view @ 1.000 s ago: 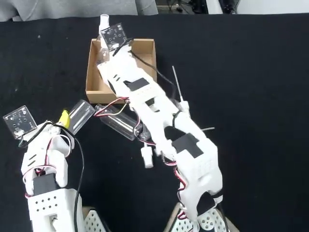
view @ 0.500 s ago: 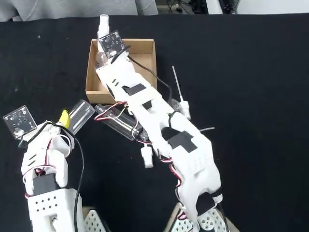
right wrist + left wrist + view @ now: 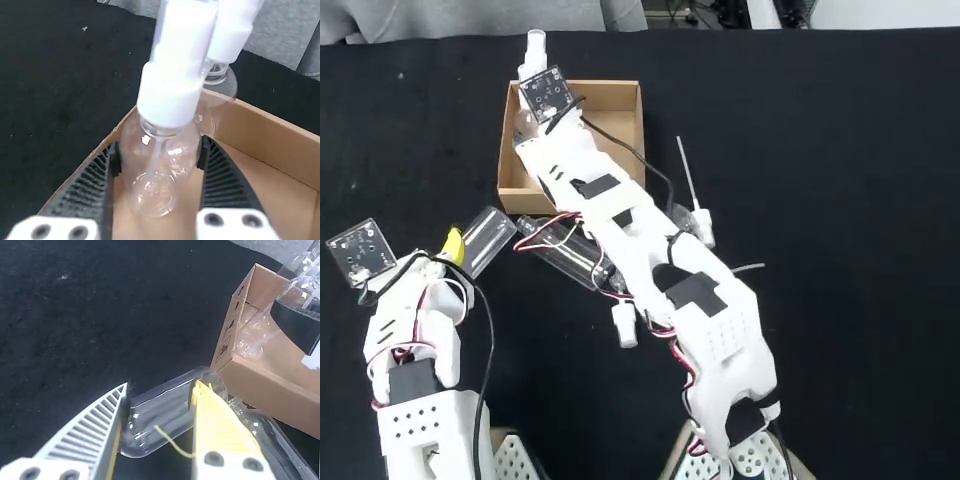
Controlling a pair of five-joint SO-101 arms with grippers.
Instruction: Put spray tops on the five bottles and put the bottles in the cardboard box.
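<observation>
- Progress: the right gripper is closed on a capped bottle, with one finger on each side of its body. The bottle sits at the 10 o'clock corner of the cardboard box.
- A second capped bottle stands just behind it at the same corner. At least two bottles are therefore capped and at the box.
- Remaining: the left gripper is part open at an uncapped bottle, toward 7 o'clock of the box.
- Another bare bottle lies on the table at 6 o'clock of the box.
- One loose spray top lies at 5 o'clock of the box. Another spray top, with its dip tube, lies at 4 o'clock.
- Judgement: the task is roughly at its midpoint.
- Orientation: the capped bottle is near upright, spray top uppermost.
- The uncapped bottle's long axis runs from 8 to 2 o'clock. Its neck end cannot be identified.
- The lying bottle's axis runs from 10 to 4 o'clock.
</observation>
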